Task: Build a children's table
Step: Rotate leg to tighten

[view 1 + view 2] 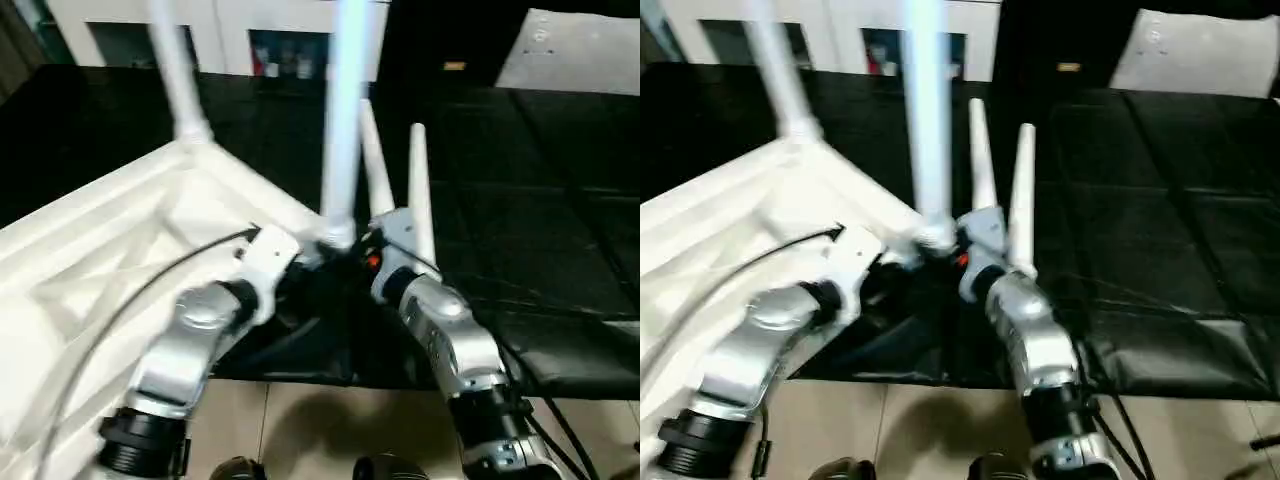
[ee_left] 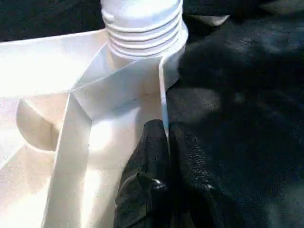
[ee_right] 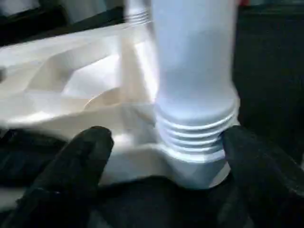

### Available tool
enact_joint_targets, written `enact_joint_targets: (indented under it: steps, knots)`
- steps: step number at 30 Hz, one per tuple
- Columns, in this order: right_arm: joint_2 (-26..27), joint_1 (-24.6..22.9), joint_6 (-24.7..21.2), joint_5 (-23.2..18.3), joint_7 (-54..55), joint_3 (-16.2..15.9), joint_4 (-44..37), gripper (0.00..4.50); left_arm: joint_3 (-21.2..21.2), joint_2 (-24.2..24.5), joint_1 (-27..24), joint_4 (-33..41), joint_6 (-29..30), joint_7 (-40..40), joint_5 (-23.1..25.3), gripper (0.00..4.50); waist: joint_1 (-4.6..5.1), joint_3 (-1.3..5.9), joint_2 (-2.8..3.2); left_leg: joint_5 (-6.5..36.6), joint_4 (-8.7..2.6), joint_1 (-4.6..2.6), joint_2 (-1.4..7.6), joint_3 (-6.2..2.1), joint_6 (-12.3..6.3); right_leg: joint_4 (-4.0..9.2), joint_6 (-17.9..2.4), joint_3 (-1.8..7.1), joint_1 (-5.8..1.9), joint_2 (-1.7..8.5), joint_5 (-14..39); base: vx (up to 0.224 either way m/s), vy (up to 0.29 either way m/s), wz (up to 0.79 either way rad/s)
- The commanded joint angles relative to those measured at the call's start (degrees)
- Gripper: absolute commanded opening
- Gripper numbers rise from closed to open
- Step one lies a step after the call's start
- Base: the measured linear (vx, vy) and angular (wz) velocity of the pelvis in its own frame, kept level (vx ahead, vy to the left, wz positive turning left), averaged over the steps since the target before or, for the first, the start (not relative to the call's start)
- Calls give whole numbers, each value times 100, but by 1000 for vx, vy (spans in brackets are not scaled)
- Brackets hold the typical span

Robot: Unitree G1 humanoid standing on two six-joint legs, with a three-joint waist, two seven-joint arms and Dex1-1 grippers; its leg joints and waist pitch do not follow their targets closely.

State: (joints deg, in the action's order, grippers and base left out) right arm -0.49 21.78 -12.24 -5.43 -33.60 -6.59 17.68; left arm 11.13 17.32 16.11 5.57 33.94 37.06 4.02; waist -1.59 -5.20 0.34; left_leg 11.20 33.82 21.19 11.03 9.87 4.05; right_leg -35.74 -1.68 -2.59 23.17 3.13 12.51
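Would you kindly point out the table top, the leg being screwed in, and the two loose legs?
table top (image 1: 110, 240), left eye view, ribbed underside.
leg being screwed in (image 3: 194, 71), right wrist view, shaft above the threads.
two loose legs (image 1: 418, 190), left eye view, one leg's shaft.

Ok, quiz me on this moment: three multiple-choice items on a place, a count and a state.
1. Where does the left gripper grip?
A) a loose leg
B) the table's rim
C) the cabinet

2. How many white legs show from the head?
A) two
B) three
C) four

3. The right gripper has its jaws:
A) open
B) shut on a leg
C) shut on the rim

Answers:
1 B: the thin rim wall sits pinched between its jaws, beside the socket.
2 C: two stand in corner sockets and two more show beyond the right gripper.
3 A: its jaws stand wide apart on either side of the near leg's threaded base.
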Motion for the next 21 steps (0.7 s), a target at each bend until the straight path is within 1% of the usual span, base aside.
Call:
enact_joint_targets:
  steps: [1, 2, 5, 6, 7, 9, 10, 11, 12, 13, 14, 15, 16, 17, 18, 19, 20, 21]
  knots:
    - [-32, 27, 115, -138, -347, -203, -2, 445, 196, 108, 76, 189, -486, 538, -276, 0, -30, 349, 43, 431, -370, -35, 192, -64, -466, 365, -1359, 282, -337, 416, -294, 0, 0, 0]
    - [-135, 54, 176, -170, -504, -162, 12, 445, 193, 284, 63, 133, -619, 705, -308, 0, -44, 351, 56, 439, -369, -41, 192, -67, -454, 362, -1357, 281, -334, 417, -284, 0, 0, 0]
    - [-554, 167, 380, -179, -1100, -140, 93, 445, 161, 823, 56, -143, -1074, 1380, -414, 0, -68, 362, 43, 365, -360, -60, 193, -52, -474, 332, -1402, 285, -326, 404, -474, 0, 0, 0]
    - [-554, 167, 380, -179, -1100, -140, 93, 445, 161, 823, 56, -143, -1074, 1380, -414, 0, -82, 362, 50, 351, -356, -62, 186, -53, -491, 325, -1422, 283, -316, 405, -486, 0, 0, 0]
    - [-704, 213, 455, -175, -1306, -166, 137, 445, 141, 972, 73, -254, -1222, 1613, -489, 0, -93, 356, 46, 340, -360, -65, 198, -43, -492, 322, -1433, 288, -313, 408, -514, 0, 0, 0]
    - [-1029, 320, 541, -172, -1760, -252, 222, 445, 130, 1255, 133, -485, -1544, 2188, -666, 0, -126, 359, 51, 382, -361, -78, 191, -44, -490, 321, -1429, 280, -309, 407, -420, 0, 0, 0]
    - [-1029, 320, 541, -172, -1760, -252, 222, 445, 130, 1255, 133, -485, -1544, 2188, -666, 0, -144, 358, 52, 405, -360, -83, 193, -43, -484, 314, -1434, 279, -308, 408, -396, 0, 0, 0]
    - [-1155, 366, 545, -178, -1961, -296, 253, 445, 148, 1359, 169, -565, -1636, 2438, -728, 0, -160, 359, 55, 416, -359, -93, 199, -37, -485, 315, -1451, 284, -296, 419, -406, 0, 0, 0]
    - [-1234, 397, 551, -187, -2093, -324, 281, 445, 167, 1431, 196, -627, -1715, 2600, -772, 0, -160, 364, 52, 391, -360, -83, 200, -42, -482, 303, -1457, 283, -312, 423, -439, 0, 0, 0]
    - [-1234, 397, 551, -187, -2093, -324, 281, 445, 167, 1431, 196, -627, -1715, 2600, -772, 0, -163, 365, 53, 361, -363, -78, 205, -44, -491, 296, -1469, 282, -313, 424, -489, 0, 0, 0]
    - [-1364, 422, 556, -199, -2368, -411, 275, 445, 202, 1510, 257, -754, -1842, 2840, -823, 0, -161, 368, 49, 344, -359, -76, 207, -41, -492, 292, -1480, 285, -317, 426, -538, 0, 0, 0]
    - [-1461, 438, 570, -211, -2616, -492, 277, 445, 243, 1570, 321, -889, -1967, 3017, -865, 0, -171, 377, 43, 322, -348, -73, 190, -40, -523, 291, -1496, 280, -328, 426, -569, 0, 0, 0]
    - [-1496, 444, 575, -215, -2707, -521, 278, 445, 258, 1592, 345, -939, -2013, 3082, -881, 0, -180, 381, 47, 302, -341, -66, 183, -41, -545, 284, -1505, 275, -336, 418, -593, 0, 0, 0]
    - [-1629, 448, 583, -236, -3063, -644, 259, 445, 317, 1646, 454, -1150, -2200, 3258, -882, 0, -181, 386, 36, 271, -329, -42, 175, -40, -579, 271, -1505, 270, -355, 412, -678, 0, 0, 0]
    - [-1718, 452, 574, -259, -3330, -731, 254, 445, 360, 1675, 547, -1317, -2322, 3360, -864, 0, -180, 386, 33, 278, -331, -47, 190, -36, -588, 268, -1512, 275, -350, 423, -703, 0, 0, 0]
    - [-1718, 452, 574, -259, -3330, -731, 254, 445, 360, 1675, 547, -1317, -2322, 3360, -864, 0, -186, 385, 31, 333, -327, -51, 192, -33, -605, 281, -1519, 271, -347, 429, -630, 0, 0, 0]
    - [-1787, 468, 589, -278, -3538, -806, 283, 427, 381, 1674, 649, -1502, -2461, 3401, -831, 0, -185, 385, 31, 349, -328, -45, 201, -37, -599, 274, -1533, 273, -349, 441, -598, 0, 0, 0]
    - [-1787, 468, 589, -278, -3538, -806, 283, 427, 381, 1674, 649, -1502, -2461, 3401, -831, 0, -191, 377, 27, 423, -337, -44, 204, -39, -573, 298, -1524, 270, -350, 448, -421, 0, 0, 0]
